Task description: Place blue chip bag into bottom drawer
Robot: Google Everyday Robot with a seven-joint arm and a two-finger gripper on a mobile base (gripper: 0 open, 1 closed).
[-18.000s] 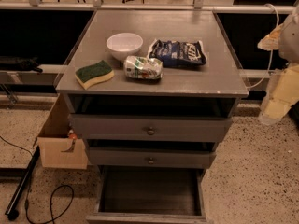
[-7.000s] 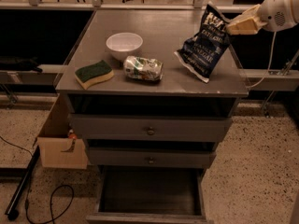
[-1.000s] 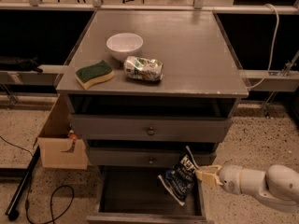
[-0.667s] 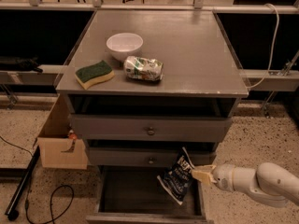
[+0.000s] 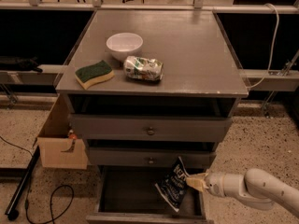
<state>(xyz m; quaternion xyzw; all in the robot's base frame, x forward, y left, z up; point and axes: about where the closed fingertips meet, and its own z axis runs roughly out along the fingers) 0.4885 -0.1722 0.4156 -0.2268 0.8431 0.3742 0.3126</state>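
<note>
The blue chip bag hangs tilted over the open bottom drawer, near its right side, with its lower end down inside the dark cavity. My gripper comes in from the lower right on a white arm and is shut on the bag's upper right edge. The drawer is pulled out, with its flat grey front at the bottom edge of the view.
On the grey cabinet top are a white bowl, a green-and-white shiny packet and a green-and-yellow sponge. Two shallower knobbed drawers sit above. A cardboard box and cables lie on the floor at left.
The gripper and the bag have shifted slightly left and lower over the open bottom drawer. The things on the cabinet top have not moved.
</note>
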